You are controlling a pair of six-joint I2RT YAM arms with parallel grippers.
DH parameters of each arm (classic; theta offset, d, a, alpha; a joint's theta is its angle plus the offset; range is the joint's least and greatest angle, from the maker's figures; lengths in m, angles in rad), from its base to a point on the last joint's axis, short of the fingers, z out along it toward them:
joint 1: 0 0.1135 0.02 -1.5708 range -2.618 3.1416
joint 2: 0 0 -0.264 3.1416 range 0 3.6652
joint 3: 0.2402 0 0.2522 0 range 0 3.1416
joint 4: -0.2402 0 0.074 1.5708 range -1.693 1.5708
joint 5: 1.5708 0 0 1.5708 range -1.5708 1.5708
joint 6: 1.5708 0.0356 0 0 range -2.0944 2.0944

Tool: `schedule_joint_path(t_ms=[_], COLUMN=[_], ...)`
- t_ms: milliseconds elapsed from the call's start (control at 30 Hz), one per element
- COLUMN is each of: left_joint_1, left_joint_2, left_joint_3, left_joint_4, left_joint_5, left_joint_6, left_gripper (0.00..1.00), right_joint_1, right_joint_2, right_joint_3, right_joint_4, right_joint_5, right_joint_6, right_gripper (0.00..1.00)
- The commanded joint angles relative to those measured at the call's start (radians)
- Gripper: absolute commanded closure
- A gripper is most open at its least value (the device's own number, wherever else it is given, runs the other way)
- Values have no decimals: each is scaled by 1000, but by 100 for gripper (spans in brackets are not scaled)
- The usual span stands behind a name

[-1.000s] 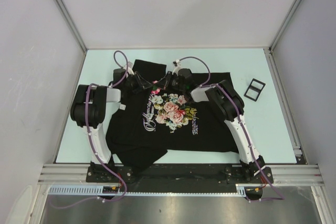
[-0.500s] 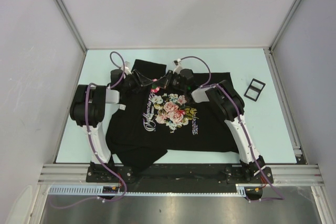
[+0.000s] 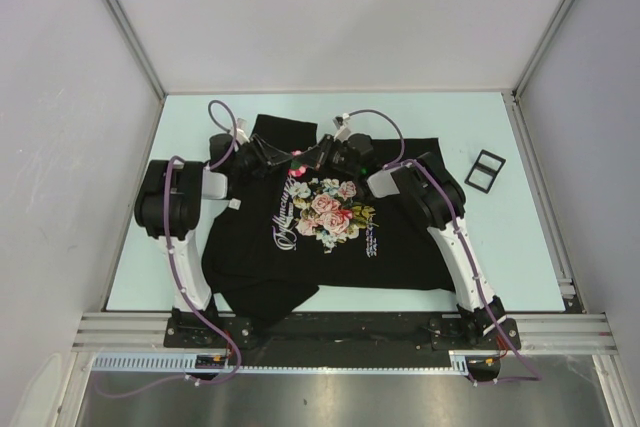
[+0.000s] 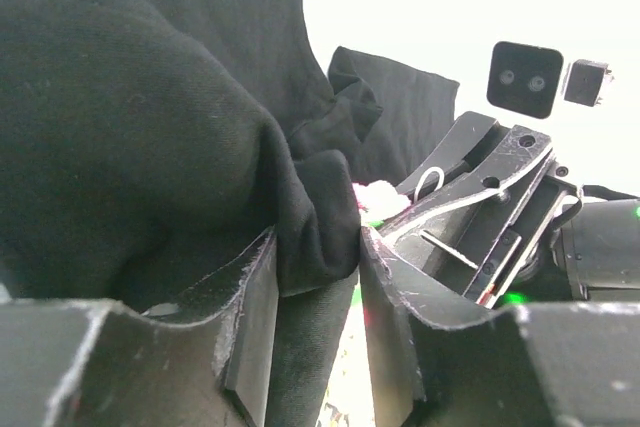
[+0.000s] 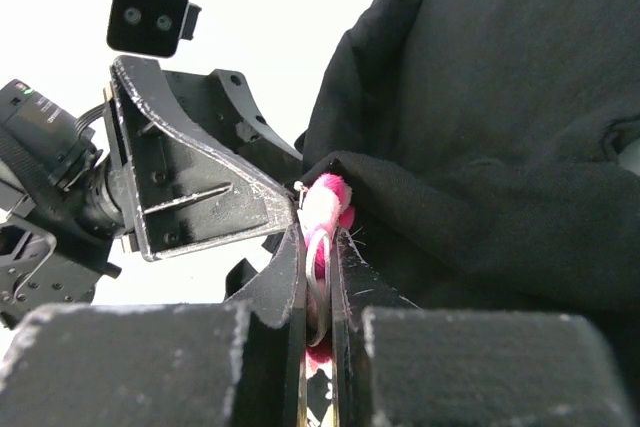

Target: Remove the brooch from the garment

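The garment (image 3: 330, 237), a black T-shirt with a rose print, lies flat on the table. The brooch (image 5: 325, 209), a small bright pink flower pin, sits at the collar area and shows as a pink speck from above (image 3: 296, 156). My right gripper (image 5: 318, 247) is shut on the brooch, with its metal pin between the fingers. My left gripper (image 4: 312, 277) is part open around a raised fold of the garment (image 4: 318, 217) right beside the brooch (image 4: 375, 197). The two grippers meet nose to nose near the collar (image 3: 300, 159).
A small black rectangular frame (image 3: 485, 169) lies on the pale green table right of the shirt. Grey walls close the table in on three sides. Purple cables loop over both wrists.
Both grippers have risen a little at the collar. The shirt has hardly moved.
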Motion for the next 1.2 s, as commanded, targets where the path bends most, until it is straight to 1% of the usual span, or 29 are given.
schedule_joint_path(t_ms=[0,33,100,200,300,333,500,600,700,767,833,867,900,933,967,1033,1067,1133,1167], left_joint_1=[3,3,4,1,0,-2,-2,1,1,1,1,3,1,1,1,1,1,3,6], left_joint_2=[14,15,15,11,6,6,-11,-32,-47,-49,-55,-58,-61,-69,-72,-77,-74,-72,-78], left_joint_3=[-8,-6,-6,-6,0,0,-11,-32,-40,-46,-49,-50,-53,-57,-61,-63,-55,-44,-49], left_joint_4=[44,35,37,28,3,-2,-14,-8,-2,6,9,11,20,23,24,20,15,-8,-8], left_joint_5=[32,32,32,29,21,18,3,-23,-32,-34,-35,-40,-42,-43,-45,-58,-65,-77,-81], left_joint_6=[-9,-7,-9,2,16,17,22,22,32,29,34,36,37,39,40,46,51,62,63], left_gripper=[60,64,66,67,70,73,84,88,89,88,82,78,67,61,58,51,51,49,48], right_joint_1=[7,8,8,16,20,22,22,20,16,11,8,8,10,13,19,27,30,37,37], right_joint_2=[-1,0,3,5,2,2,6,-1,-27,-41,-67,-76,-87,-116,-130,-171,-184,-207,-230], right_joint_3=[7,8,7,14,18,16,8,-15,-54,-67,-85,-87,-87,-87,-87,-87,-87,-87,-85], right_joint_4=[160,173,217,229,228,237,303,328,311,256,219,175,136,90,-9,-95,-160,-223,-281], right_joint_5=[-60,-67,-80,-90,-91,-93,-79,-59,-24,-5,5,9,15,25,54,85,106,137,165], right_joint_6=[33,42,54,48,33,33,48,49,31,8,-24,-36,-56,-111,-150,-203,-246,-279,-309], right_gripper=[100,100,100,100,100,100,100,100,100,100,100,100,100,100,100,100,100,100,100])
